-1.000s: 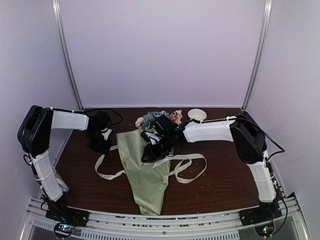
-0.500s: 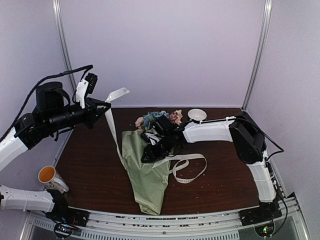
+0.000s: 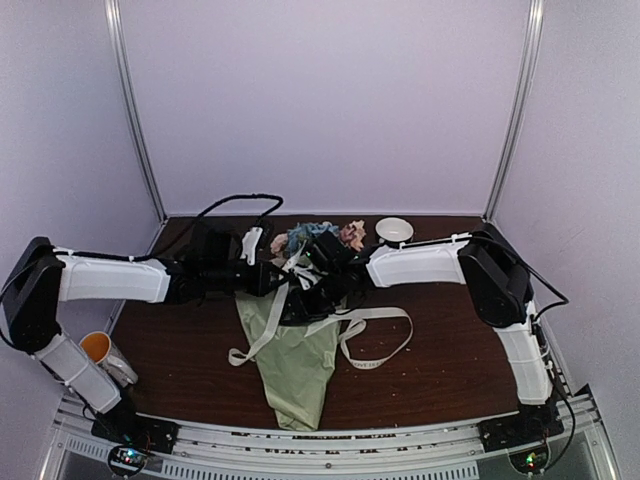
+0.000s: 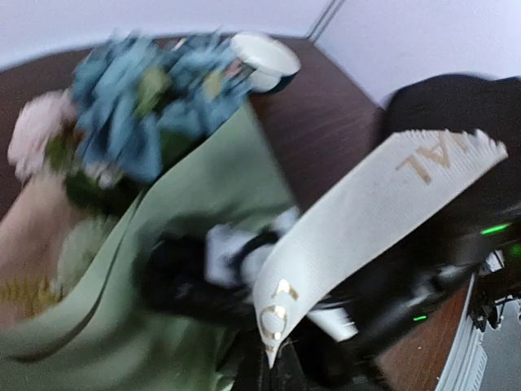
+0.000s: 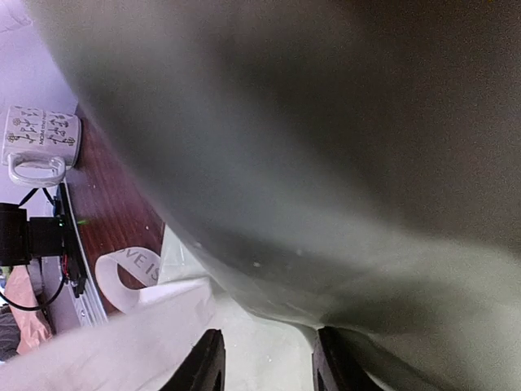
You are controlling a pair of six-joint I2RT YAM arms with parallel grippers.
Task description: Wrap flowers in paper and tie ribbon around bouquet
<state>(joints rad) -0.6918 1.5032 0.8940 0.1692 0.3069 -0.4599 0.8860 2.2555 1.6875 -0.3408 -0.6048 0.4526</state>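
The bouquet (image 3: pixel 292 352) lies on the table as a sage-green paper (image 4: pixel 163 236) cone, with the blue and pink flowers (image 3: pixel 315 236) at its far end. My left gripper (image 3: pixel 283 277) reaches across over the cone's upper part, shut on the cream ribbon (image 4: pixel 366 212), which rises from my jaws (image 4: pixel 277 362) with gold letters on it. From there the ribbon (image 3: pixel 378 313) trails down over the paper to the left and loops on the table to the right. My right gripper (image 3: pixel 302 303) grips the cone's middle. Paper (image 5: pixel 326 163) fills the right wrist view and sits between my fingers (image 5: pixel 207 362).
A small white bowl (image 3: pixel 394 229) stands at the back, right of the blooms. A mug (image 3: pixel 100 352) with an orange inside lies near the front left corner, beside my left arm's base. Black cables arch over the left arm.
My left arm lifted the ribbon high off the left side of the table, then swung right and down over the bouquet. The ribbon's left part now drapes across the paper. The right arm held still.
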